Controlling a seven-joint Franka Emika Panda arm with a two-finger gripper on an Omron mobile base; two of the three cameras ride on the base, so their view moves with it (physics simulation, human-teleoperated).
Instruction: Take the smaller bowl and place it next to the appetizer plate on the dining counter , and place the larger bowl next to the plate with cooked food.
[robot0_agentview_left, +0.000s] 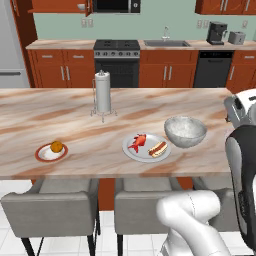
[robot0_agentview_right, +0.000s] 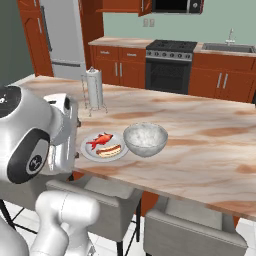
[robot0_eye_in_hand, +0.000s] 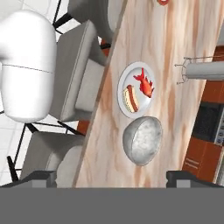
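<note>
No text, label, brand, number or sign can be read anywhere in these pictures, neither on the worktop things nor on the kitchen appliances behind.

Paper towel holder (robot0_agentview_left: 103, 95), grey stools (robot0_agentview_left: 54, 206)

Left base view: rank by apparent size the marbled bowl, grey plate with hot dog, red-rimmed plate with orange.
1. Round grey plate with hot dog and red fish, widest.
2. Grey-white marbled stone bowl, nearly as wide, so unsure.
3. Small red-rimmed white plate with an orange, clearly smallest.
</note>
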